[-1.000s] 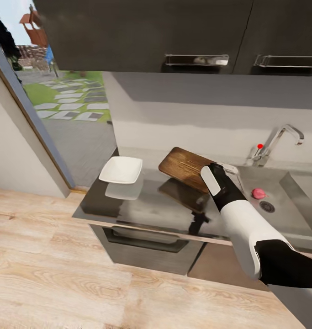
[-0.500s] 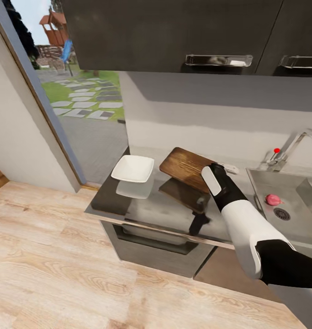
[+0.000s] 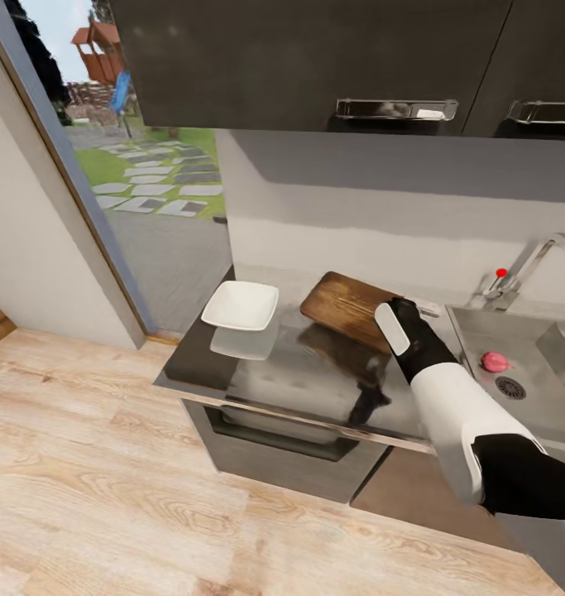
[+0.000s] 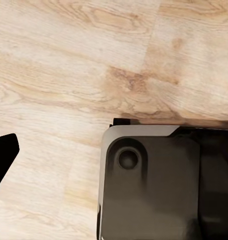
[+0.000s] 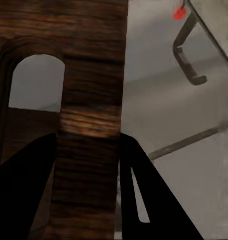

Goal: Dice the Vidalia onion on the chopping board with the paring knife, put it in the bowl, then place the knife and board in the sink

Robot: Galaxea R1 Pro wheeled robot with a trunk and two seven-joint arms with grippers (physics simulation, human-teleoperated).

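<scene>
My right gripper (image 3: 395,319) is shut on the end of the dark brown chopping board (image 3: 348,308) and holds it tilted above the grey countertop (image 3: 274,372). In the right wrist view the black fingers (image 5: 144,195) clamp the chopping board (image 5: 91,75) beside its slot handle. The white bowl (image 3: 241,305) sits on the countertop left of the board. At the right lies the steel sink (image 3: 481,327) with a small pinkish onion (image 3: 495,361) beside the round drain (image 3: 510,386). One dark fingertip (image 4: 3,152) of my left gripper shows over the wooden floor.
The chrome tap (image 3: 534,261) with a red knob (image 3: 501,272) stands behind the sink. Dark wall cabinets (image 3: 315,66) hang above the counter. A glass door (image 3: 133,165) opens on a garden at the left. My dark base (image 4: 154,185) rests on the light wooden floor (image 3: 108,480).
The view swung left a second ago. Since then my right gripper has carried the chopping board a little to the right, toward the sink.
</scene>
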